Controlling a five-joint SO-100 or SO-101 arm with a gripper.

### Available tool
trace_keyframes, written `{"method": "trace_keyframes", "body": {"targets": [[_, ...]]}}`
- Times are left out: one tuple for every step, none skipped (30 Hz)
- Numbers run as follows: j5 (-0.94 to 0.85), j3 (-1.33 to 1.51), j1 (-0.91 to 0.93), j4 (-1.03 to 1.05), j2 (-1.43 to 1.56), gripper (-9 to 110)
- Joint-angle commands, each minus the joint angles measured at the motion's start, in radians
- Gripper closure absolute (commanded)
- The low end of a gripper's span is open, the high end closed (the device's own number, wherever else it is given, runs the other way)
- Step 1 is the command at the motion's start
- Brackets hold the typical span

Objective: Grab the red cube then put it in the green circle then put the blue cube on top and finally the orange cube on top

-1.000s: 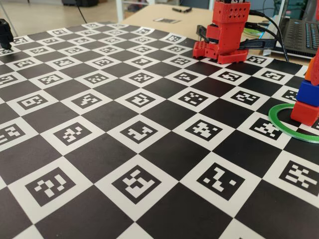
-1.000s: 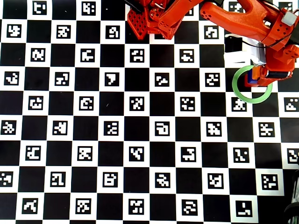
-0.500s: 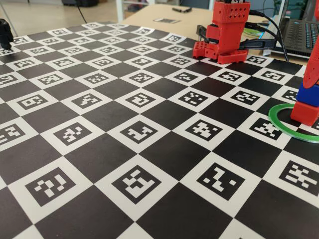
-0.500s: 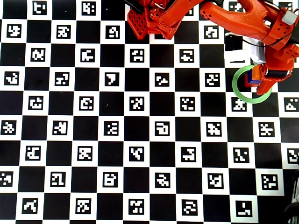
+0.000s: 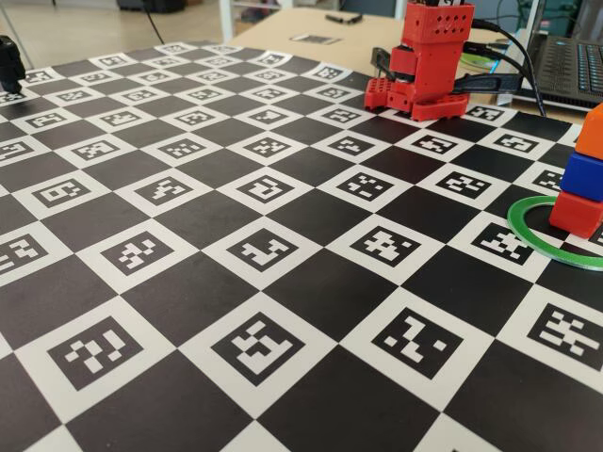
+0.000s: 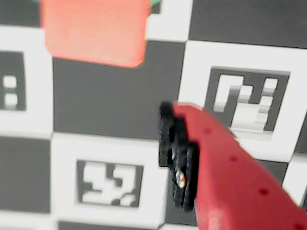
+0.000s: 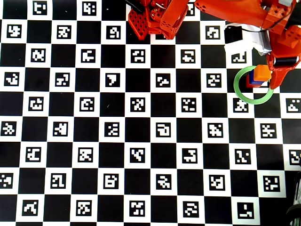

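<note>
The three cubes stand stacked inside the green circle (image 5: 528,229) at the right edge of the fixed view: the red cube (image 5: 575,215) at the bottom, the blue cube (image 5: 584,176) on it, the orange cube (image 5: 592,132) on top. In the overhead view the orange cube (image 7: 261,73) tops the stack, with the blue cube's (image 7: 255,81) and red cube's (image 7: 247,84) edges showing inside the green circle (image 7: 238,89). My gripper (image 7: 275,81) hangs just right of the stack, open and empty. In the wrist view one black-padded finger (image 6: 178,158) shows, and the orange cube (image 6: 93,31) lies apart at the upper left.
A black-and-white checkerboard mat with marker squares (image 5: 254,250) covers the table. The red arm base (image 5: 429,66) stands at the back, with cables and a laptop (image 5: 575,66) behind it at the right. A black object (image 5: 9,61) stands at the far left edge.
</note>
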Motion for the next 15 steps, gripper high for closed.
{"method": "trace_keyframes", "body": {"targets": [[-0.074,-0.086,0.118,0.081,0.146,59],[-0.106,-0.078,0.158,0.094,0.166,59],[-0.137,-0.066,0.204,0.098,0.187,59],[-0.173,-0.041,0.249,0.1,0.21,59],[-0.215,-0.014,0.295,0.101,0.233,58],[-0.259,0.017,0.344,0.101,0.253,58],[-0.307,0.048,0.394,0.1,0.27,58],[-0.351,0.077,0.445,0.095,0.284,59],[-0.402,0.107,0.497,0.092,0.295,58],[-0.449,0.14,0.552,0.081,0.307,58],[-0.497,0.175,0.607,0.064,0.316,58],[-0.549,0.212,0.66,0.044,0.324,58],[-0.601,0.249,0.716,0.017,0.333,58],[-0.672,0.295,0.769,-0.02,0.344,59],[-0.761,0.345,0.816,-0.06,0.359,60]]}}
